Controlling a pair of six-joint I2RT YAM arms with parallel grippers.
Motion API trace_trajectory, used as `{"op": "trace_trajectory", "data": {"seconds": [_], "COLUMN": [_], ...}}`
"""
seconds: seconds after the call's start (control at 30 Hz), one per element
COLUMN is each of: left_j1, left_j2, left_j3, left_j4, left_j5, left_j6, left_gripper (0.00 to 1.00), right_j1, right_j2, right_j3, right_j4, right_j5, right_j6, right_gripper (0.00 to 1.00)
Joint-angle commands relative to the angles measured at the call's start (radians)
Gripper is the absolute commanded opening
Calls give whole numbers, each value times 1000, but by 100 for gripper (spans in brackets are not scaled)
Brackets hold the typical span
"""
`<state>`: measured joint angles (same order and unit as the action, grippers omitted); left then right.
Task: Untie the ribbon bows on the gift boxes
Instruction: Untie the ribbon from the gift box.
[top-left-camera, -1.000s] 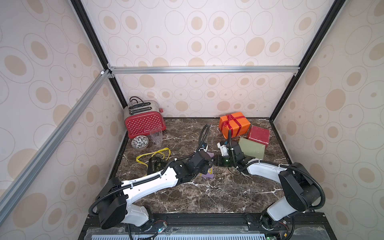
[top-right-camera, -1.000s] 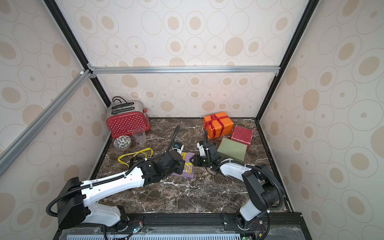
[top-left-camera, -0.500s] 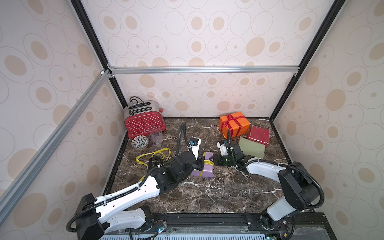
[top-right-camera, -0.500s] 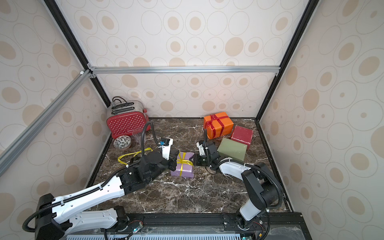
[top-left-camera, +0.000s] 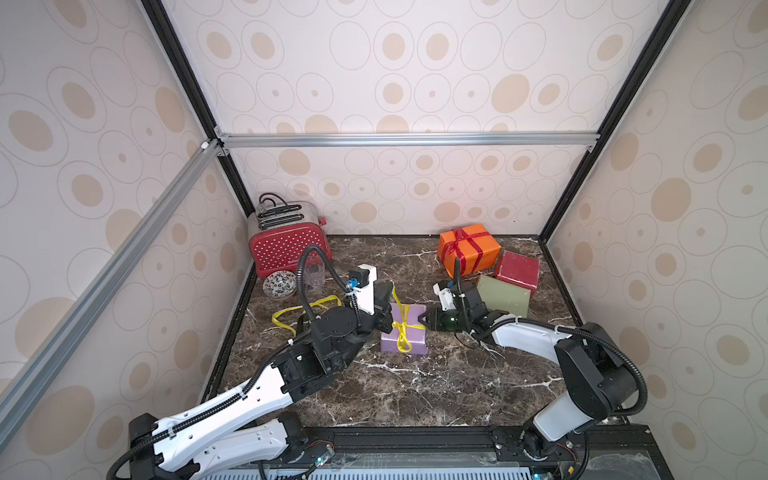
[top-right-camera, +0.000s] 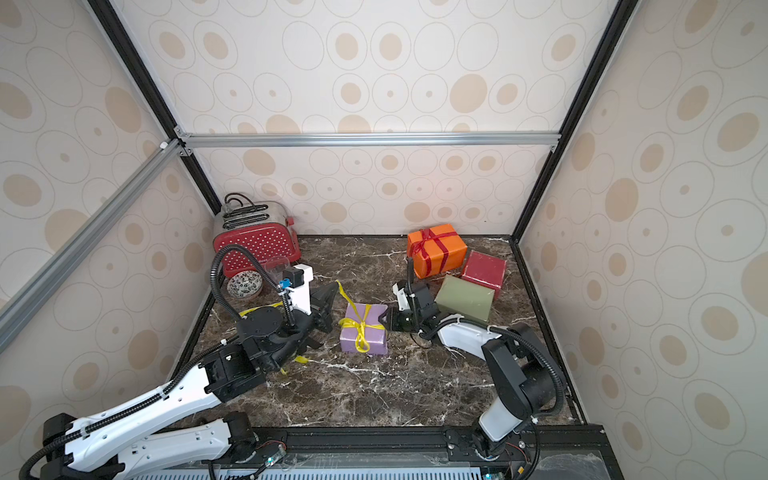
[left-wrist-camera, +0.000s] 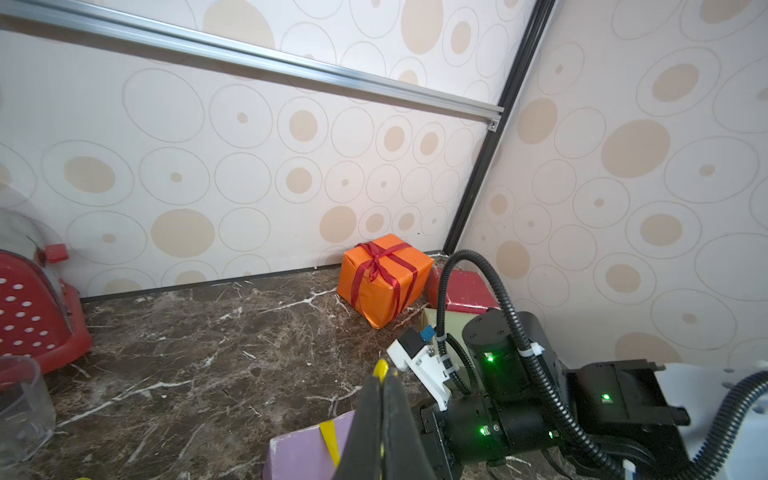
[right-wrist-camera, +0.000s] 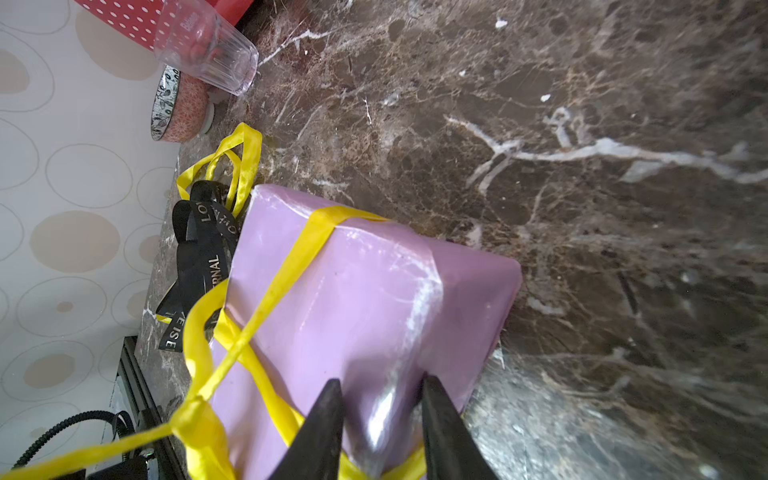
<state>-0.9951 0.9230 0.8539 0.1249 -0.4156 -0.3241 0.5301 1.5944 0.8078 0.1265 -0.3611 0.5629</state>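
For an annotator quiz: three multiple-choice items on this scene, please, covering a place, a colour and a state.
1. Where is the orange box? A) front left corner B) at the back, beside the dark red box C) front edge
2. What colour is its ribbon? A) yellow B) black C) red
3. The left hand is: A) open B) shut on a yellow ribbon strand C) shut on the orange box
Answers: 1 B, it sits by the back wall; 2 C, red bands cross it; 3 B, the strand runs from its tips to the lilac box.
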Motion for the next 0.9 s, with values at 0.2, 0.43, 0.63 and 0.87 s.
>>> {"op": "trace_trajectory", "data": {"seconds": [0.2,0.43,0.63,0.87], "left_j1": [-7,-1,151,323], "left_j2": [-22,45,207,436], "left_j3": [26,60,210,347], "left_j4": [20,-71,-421,-672], "left_j5": [-105,-184,-111,158], "left_j6": [37,-20,-241,-326], "left_gripper": [0,1,8,41], "right_j1": [3,3,3,2], "right_j2": [36,36,36,34], "right_j3": [3,3,4,3], "right_j4": [-75,-77,-77,-79], "right_j5": [39,39,36,37], "right_j6": [-6,-7,-7,-6], "right_gripper": [34,35,35,36]}}
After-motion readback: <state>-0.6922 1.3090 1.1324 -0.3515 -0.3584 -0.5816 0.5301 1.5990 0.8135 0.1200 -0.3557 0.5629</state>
